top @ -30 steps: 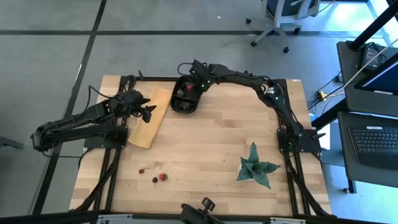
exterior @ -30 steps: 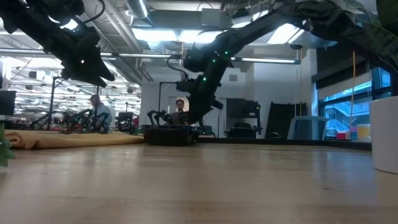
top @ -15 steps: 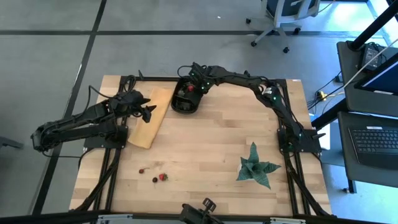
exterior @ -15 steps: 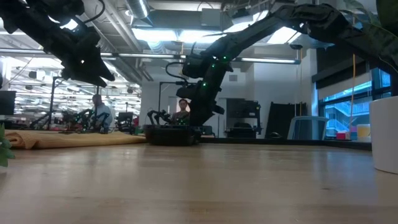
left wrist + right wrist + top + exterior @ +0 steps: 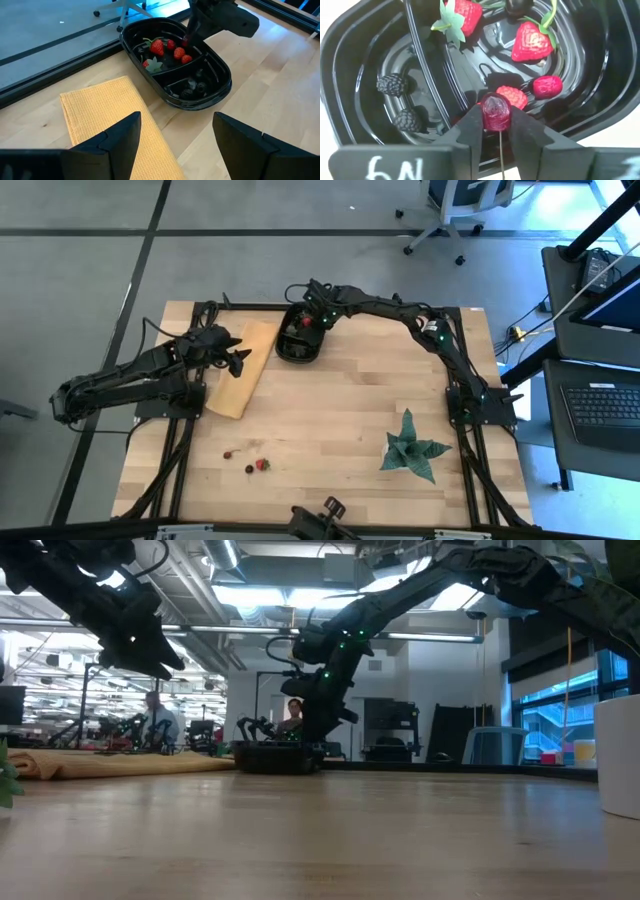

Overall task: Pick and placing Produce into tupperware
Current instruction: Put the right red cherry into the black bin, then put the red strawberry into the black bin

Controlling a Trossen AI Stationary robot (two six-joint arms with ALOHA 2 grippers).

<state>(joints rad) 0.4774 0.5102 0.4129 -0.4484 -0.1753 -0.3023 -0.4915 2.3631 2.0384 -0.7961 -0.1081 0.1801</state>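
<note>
The black tub (image 5: 296, 340) stands at the table's far edge, with strawberries (image 5: 532, 42), red berries (image 5: 547, 86) and blackberries (image 5: 387, 84) in its two compartments. My right gripper (image 5: 496, 112) is low over the tub (image 5: 365, 55), shut on a dark red cherry (image 5: 495, 106) above the compartment with the red fruit. My left gripper (image 5: 175, 145) is open and empty above the tan cloth (image 5: 110, 115), left of the tub (image 5: 175, 60). A strawberry (image 5: 262, 465) and two dark berries (image 5: 249, 469) lie loose near the front edge. My right gripper pinches the cherry by its two opposite sides (image 5: 487, 111) between its two fingertips, coming from above and pointing down into the tub. The cherry is clear of the tub's floor. Its thin stem (image 5: 501, 150) runs back between the fingers.
A green spiky plant (image 5: 412, 448) stands at the table's front right. The tan cloth (image 5: 240, 370) lies left of the tub. A white object (image 5: 620, 755) shows at the right edge of the low view. People and machines show in the room beyond the table.
My right gripper has sunk slightly toward the tub.
</note>
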